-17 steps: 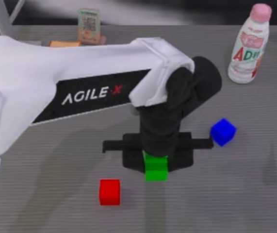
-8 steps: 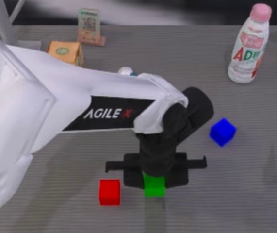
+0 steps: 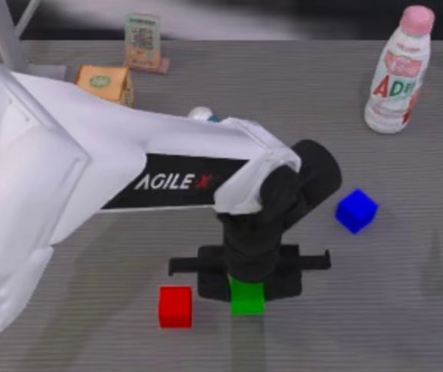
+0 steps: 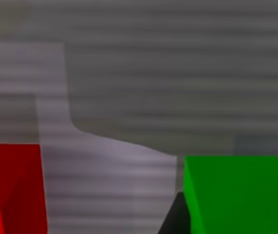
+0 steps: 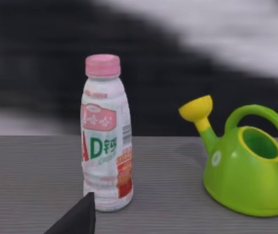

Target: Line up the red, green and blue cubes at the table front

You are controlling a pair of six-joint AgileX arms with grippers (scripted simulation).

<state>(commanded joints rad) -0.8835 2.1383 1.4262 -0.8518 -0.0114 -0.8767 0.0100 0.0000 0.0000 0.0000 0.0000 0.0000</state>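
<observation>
The left hand is closed around the small bright green cube, low at the front of the ribbed grey desk. The small red cube sits just at its nine o'clock, apart (a narrow gap shows in the left wrist view), and the deep blue cube lies off at two o'clock. The right hand's state cannot be told.

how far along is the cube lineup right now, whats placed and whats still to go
Done: the red cube sits alone at the table front. In hand: the left gripper is over the green cube, just right of the red one with a gap between; whether it is let go I cannot tell. Left: the blue cube lies farther back on the right, untouched. The right arm is out of the top view.
</observation>
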